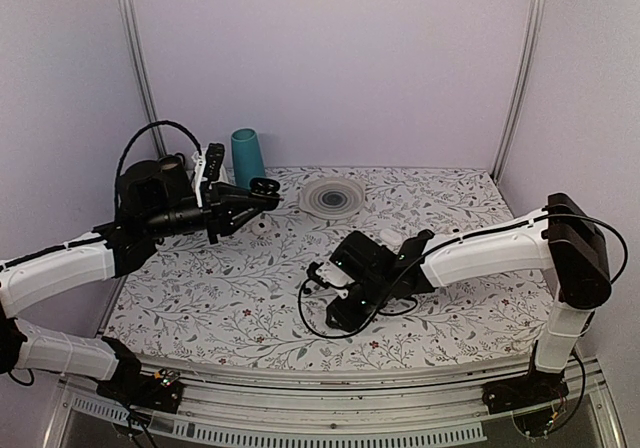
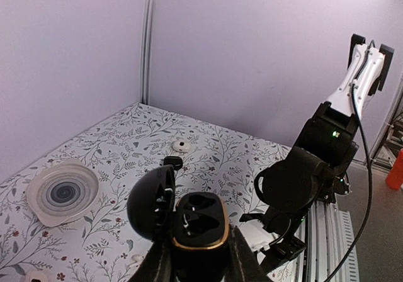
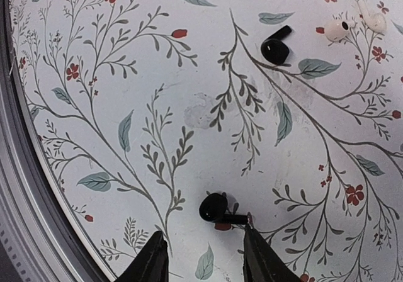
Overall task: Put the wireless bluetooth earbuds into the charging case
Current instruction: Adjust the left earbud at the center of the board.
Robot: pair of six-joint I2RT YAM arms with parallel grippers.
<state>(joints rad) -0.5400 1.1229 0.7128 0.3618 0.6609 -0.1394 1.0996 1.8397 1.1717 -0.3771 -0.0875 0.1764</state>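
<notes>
charging case [image 2: 200, 226] clamped in left gripper [image 2: 200, 260]; earbud [image 3: 217, 209] near spread right gripper [image 3: 205, 255]

The table [image 1: 250, 308] wears a white cloth printed with leafy sprigs and small red flowers. In the top view a teal cup [image 1: 247, 158] stands upright at the upper left, and a round ribbed dish [image 1: 333, 197] lies near the upper centre. In the right wrist view one black earbud [image 3: 276, 45] lies toward the upper right and the other earbud [image 3: 217, 209] at bottom centre. Two small white pieces [image 3: 337, 30] lie in the upper right corner.
</notes>
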